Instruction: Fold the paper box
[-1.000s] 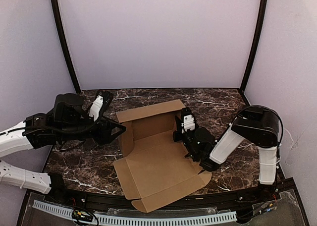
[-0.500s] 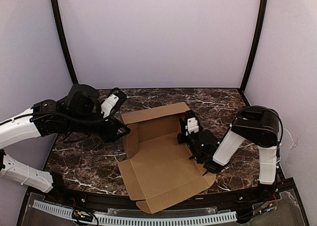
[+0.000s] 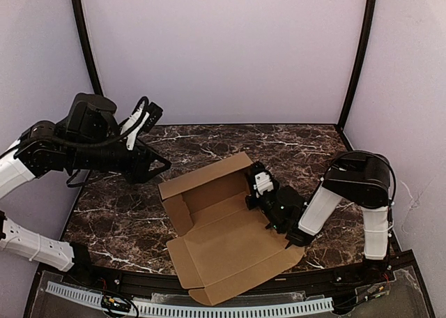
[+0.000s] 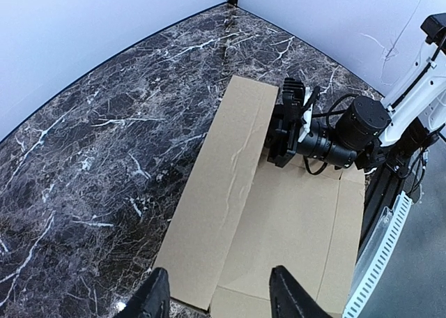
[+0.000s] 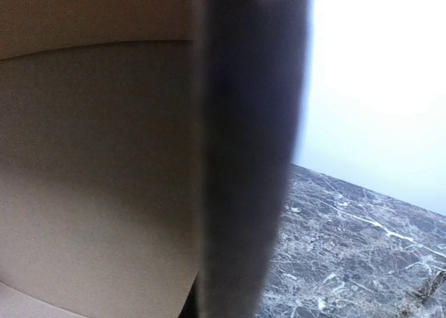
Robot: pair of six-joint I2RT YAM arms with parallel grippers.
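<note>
Left gripper (image 3: 156, 170) hangs over the left half of the marble bench (image 3: 111, 220), raised off the surface. In its wrist view the fingers (image 4: 155, 300) are partly open, released, clear of the cardboard; only their tips show at the frame's bottom.

The paper box (image 3: 223, 241) lies mid-bench, opened out. Its far panel is tilted up and its near flap reaches the near edge.

Right gripper (image 3: 255, 192) sits low against the right end of the far panel. The right wrist view is blurred: brown board (image 5: 90, 157) fills the left, with a dark smear beside it. This claw is clenched.
</note>
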